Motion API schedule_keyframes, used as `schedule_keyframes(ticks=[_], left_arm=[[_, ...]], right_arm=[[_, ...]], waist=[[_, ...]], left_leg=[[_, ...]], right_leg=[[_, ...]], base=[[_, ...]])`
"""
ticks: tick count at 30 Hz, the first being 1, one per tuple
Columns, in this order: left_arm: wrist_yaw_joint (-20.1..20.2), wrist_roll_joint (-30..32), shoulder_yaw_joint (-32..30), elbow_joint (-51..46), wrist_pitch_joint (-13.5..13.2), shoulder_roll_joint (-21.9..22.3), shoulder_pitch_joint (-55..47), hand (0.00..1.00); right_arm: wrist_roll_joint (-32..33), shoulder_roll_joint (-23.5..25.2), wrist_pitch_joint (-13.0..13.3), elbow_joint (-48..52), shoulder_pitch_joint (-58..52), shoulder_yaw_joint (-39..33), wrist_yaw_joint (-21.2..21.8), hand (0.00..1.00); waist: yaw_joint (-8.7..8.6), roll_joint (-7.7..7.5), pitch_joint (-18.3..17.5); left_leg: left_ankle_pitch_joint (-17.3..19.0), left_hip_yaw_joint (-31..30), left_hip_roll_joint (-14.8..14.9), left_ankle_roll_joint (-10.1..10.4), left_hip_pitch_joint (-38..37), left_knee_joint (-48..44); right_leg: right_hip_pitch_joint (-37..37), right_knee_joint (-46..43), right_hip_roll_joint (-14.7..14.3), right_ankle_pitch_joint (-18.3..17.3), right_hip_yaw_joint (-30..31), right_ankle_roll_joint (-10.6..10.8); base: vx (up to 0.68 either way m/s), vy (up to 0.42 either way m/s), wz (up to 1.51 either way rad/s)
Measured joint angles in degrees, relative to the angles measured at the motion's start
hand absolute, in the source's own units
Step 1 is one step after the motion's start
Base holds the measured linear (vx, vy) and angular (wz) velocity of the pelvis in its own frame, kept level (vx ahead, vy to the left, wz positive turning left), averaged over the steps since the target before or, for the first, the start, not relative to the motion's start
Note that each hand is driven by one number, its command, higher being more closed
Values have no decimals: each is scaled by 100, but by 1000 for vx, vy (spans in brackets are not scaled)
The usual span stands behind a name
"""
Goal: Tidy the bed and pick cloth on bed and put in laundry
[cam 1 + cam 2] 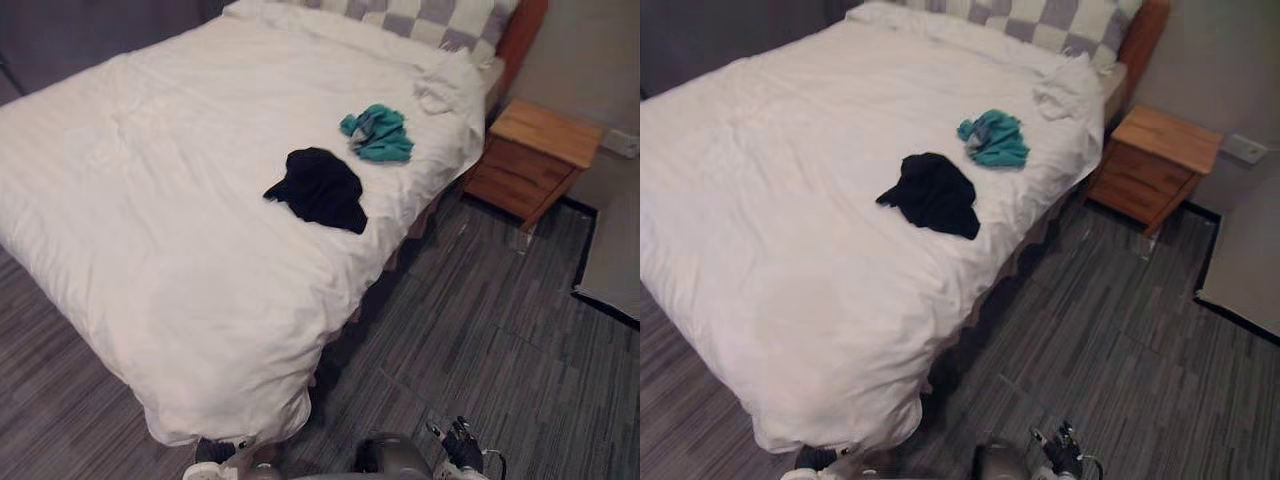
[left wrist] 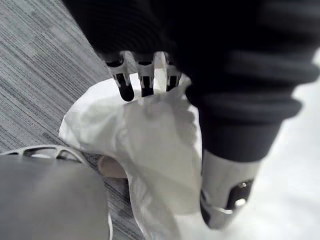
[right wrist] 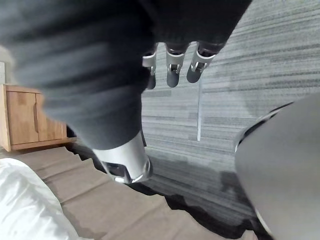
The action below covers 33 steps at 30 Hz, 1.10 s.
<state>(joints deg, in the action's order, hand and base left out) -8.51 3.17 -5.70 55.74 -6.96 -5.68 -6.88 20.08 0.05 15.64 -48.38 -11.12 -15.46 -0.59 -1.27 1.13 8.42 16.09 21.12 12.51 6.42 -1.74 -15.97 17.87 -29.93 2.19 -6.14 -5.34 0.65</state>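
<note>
**Bed.** A white, lightly creased duvet [image 1: 200, 200] covers the bed from the grey-and-white checked pillow [image 1: 430, 18] at the reddish wooden headboard [image 1: 520, 35] down to the foot corner, which hangs close to the grey striped carpet floor [image 1: 480, 320].

**Cloths.** Two items lie on top of the duvet, on the half nearer the headboard and towards the robot's right edge of the bed:
- A crumpled black cloth [image 1: 320, 188], nearer the foot.
- A bunched teal cloth [image 1: 380, 133], just beyond it towards the pillow. The two are near each other but not touching.

Neither cloth is in a hand.

**Surroundings.** A small light-brown wooden nightstand [image 1: 535, 160] stands on the floor beside the headboard end.

**Left hand.** The left hand [image 2: 145, 80] hangs low at the foot corner of the bed. Its fingers are straight and its thumb [image 2: 225, 195] stands apart from them. A hanging fold of the duvet lies past the fingertips; whether they touch it cannot be told. Nothing is grasped.

**Right hand.** The right hand [image 3: 172, 65] hangs over the floor beside the bed, fingers extended and relaxed, thumb [image 3: 125, 162] apart, holding nothing.
</note>
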Motion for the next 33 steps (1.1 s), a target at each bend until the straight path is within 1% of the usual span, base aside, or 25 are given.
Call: schedule_keyframes(ticks=[1,2,3,4,5,6,7,8,9,10,11,12,13,14,15,16,17,18,19,21,22,24,26,29,33], left_arm=[[43,2,-47,0,12,1,-62,0],[137,5,-156,-2,10,-15,-142,0],[169,7,-209,1,10,-47,-170,0],[191,9,-259,39,17,-75,-167,0],[227,11,-256,157,18,-91,-125,0],[268,21,-217,419,-2,54,-78,0],[271,11,-219,440,-26,90,-66,0],[255,-1,-153,468,6,-12,11,0],[240,-10,-87,467,14,-207,11,0],[226,-98,-104,556,14,-380,0,0],[225,-116,-102,639,17,-428,1,0],[225,-123,-96,680,11,-490,-63,0],[218,-140,-96,698,14,-514,-86,0],[207,-236,-96,701,15,-549,-103,0],[201,-363,-104,731,14,-610,-107,0],[200,-417,-112,755,13,-639,-119,0],[199,-546,-123,841,13,-642,-163,0],[196,-597,-124,853,14,-592,-209,0],[190,-706,-122,855,11,-450,-356,0],[188,-754,-77,868,2,-371,-402,0],[190,-797,35,886,-26,-386,-379,0],[208,-876,188,923,-41,-404,-371,0],[253,-998,402,942,-41,-398,-332,0],[363,-1122,630,976,-40,-400,-273,0],[379,-1123,749,1082,-25,-397,-194,0]], right_arm=[[-64,18,41,-16,-82,8,-14,0],[-215,23,97,-66,-121,6,-50,0],[-221,23,160,-139,-117,5,-51,0],[-223,23,201,-226,-40,4,-52,0],[-245,-16,244,-305,77,38,-47,0],[-397,-272,291,-698,425,-14,-46,0],[-447,-310,290,-771,507,-52,-50,0],[-475,-295,300,-905,574,-3,-51,0],[-654,-256,287,-1072,565,28,-41,0],[-681,-256,291,-1119,603,155,-8,0],[-687,-298,296,-1121,641,260,3,0],[-797,-426,286,-1122,711,388,29,0],[-906,-517,243,-1121,715,503,74,0],[-942,-551,157,-1123,687,539,127,0],[-979,-543,76,-1141,650,601,183,0],[-1039,-543,32,-1171,657,650,202,0],[-1123,-578,-44,-1232,692,740,242,0],[-1129,-624,-80,-1282,764,779,259,0],[-1170,-708,-211,-1409,842,822,304,0],[-1291,-798,-310,-1401,850,877,333,0],[-1331,-806,-388,-1435,770,875,335,0],[-1333,-750,-476,-1520,716,870,317,0],[-1282,-652,-512,-1523,666,702,280,0],[-1242,-621,-538,-1550,616,653,291,0],[-1217,-462,-488,-1562,621,458,293,0]], waist=[[22,0,-92],[74,-141,-282],[119,-218,-335],[149,-291,-373],[186,-293,-354],[269,127,-515],[248,171,-510],[126,-35,-512],[150,-275,-533],[196,-322,-561],[203,-239,-553],[192,-141,-533],[177,-30,-524],[181,-77,-481],[182,-93,-463],[197,-108,-462],[259,-138,-438],[340,-110,-437],[508,33,-437],[455,153,-432],[434,159,-430],[416,86,-410],[391,35,-395],[389,26,-421],[378,8,-431]], left_leg=[[-90,170,0,31,-44,90],[-172,386,-9,62,-52,84],[-199,513,-51,104,-87,46],[-240,572,-147,112,-106,95],[-156,421,-280,-20,-109,319],[-423,-45,-434,-530,-46,844],[-529,40,-364,-403,-65,948],[-697,209,-488,-198,-157,989],[-690,463,-512,-171,-169,899],[-697,558,-445,-95,-138,826],[-696,551,-332,-70,-139,825],[-771,616,-133,30,-144,840],[-805,699,6,95,-184,823],[-796,697,96,117,-162,665],[-729,492,184,132,-47,301],[-701,298,223,82,44,73],[-534,-390,173,-69,286,-332],[-395,-864,43,-74,310,-400],[-182,-1534,-275,-62,258,-427],[55,-1600,-387,-131,223,-215],[155,-1546,-430,-140,108,14],[62,-1379,-553,-263,21,205],[-82,-1362,-724,-295,-79,421],[-246,-1401,-906,-371,-208,710],[-344,-1531,-1015,-403,-315,902]], right_leg=[[-157,-248,226,-287,-281,-7],[-308,-453,631,-544,-589,48],[-395,-327,805,-631,-650,153],[-451,0,687,-708,-681,157],[-769,860,455,-595,-553,117],[-1031,1629,82,-58,-431,114],[-929,1008,150,-268,-575,-182],[-975,409,674,-529,-803,-84],[-1141,719,959,-593,-818,344],[-1350,1461,697,-514,-850,370],[-1472,1889,517,-321,-788,272],[-1658,2595,237,31,-654,258],[-1776,2869,170,92,-760,197],[-1856,3034,121,264,-869,188],[-1949,3197,5,463,-746,119],[-1954,3222,-35,503,-658,89],[-1922,3208,-81,566,-406,44],[-1889,3211,-101,608,-211,45],[-1761,3242,-208,695,229,8],[-1715,3283,-288,804,395,40],[-1742,3405,-289,914,414,86],[-1788,3552,-127,1090,428,192],[-1778,3536,39,1143,440,236],[-1806,3554,206,1143,373,327],[-1811,3524,300,1117,264,402]], base=[[-137,-146,-70],[-107,-170,-77],[-77,-197,-83],[-61,-154,-101],[-142,-80,-155],[-111,12,-149],[-69,25,-114],[-15,-105,-84],[-79,-241,-113],[-112,-277,-126],[-111,-254,-121],[-86,-206,-93],[-128,-174,-85],[-129,-150,-52],[-112,-120,-38],[-89,-147,-58],[-44,-87,-80],[-49,16,-161],[-44,94,-144],[-78,119,-90],[-63,105,-35],[-50,109,-22],[-30,136,-4],[9,97,14],[74,46,12]])
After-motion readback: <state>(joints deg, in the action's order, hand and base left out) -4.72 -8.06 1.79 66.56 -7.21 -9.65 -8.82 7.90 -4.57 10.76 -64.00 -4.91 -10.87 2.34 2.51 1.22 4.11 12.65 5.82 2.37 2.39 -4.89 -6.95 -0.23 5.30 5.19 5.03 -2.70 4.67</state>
